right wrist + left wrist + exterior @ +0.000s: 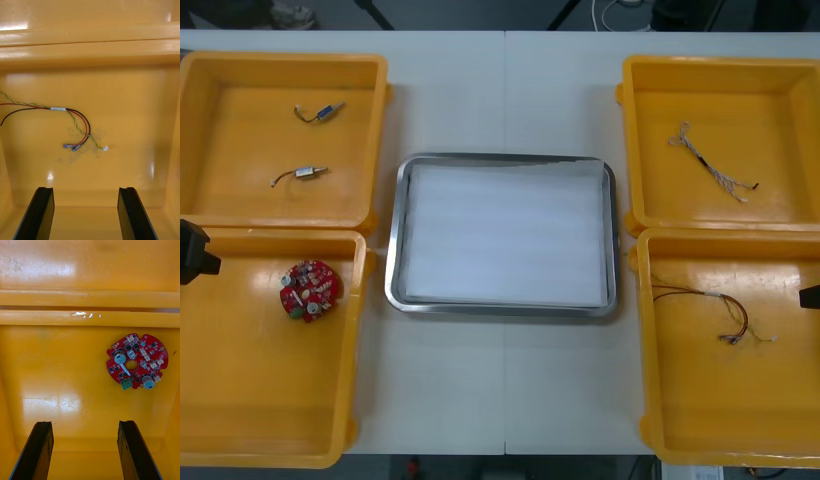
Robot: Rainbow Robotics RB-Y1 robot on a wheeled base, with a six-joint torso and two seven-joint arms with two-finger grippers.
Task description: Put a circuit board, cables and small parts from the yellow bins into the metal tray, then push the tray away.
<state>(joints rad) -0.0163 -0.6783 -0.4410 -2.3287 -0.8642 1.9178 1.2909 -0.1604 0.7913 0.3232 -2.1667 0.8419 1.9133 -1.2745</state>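
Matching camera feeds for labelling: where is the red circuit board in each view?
Front view: circuit board in the near left yellow bin, by the wall facing the metal tray.
Left wrist view: board on the bin floor, ahead of the open left gripper.
Right wrist view: the near right yellow bin, holding a red and yellow cable instead.
Shared landmark: the doubled rim between the two left bins.

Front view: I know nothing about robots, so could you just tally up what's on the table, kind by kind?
Yellow bins: 4
Metal tray: 1
Round red circuit board: 1
Small metal parts: 2
Cables: 2
Total: 10
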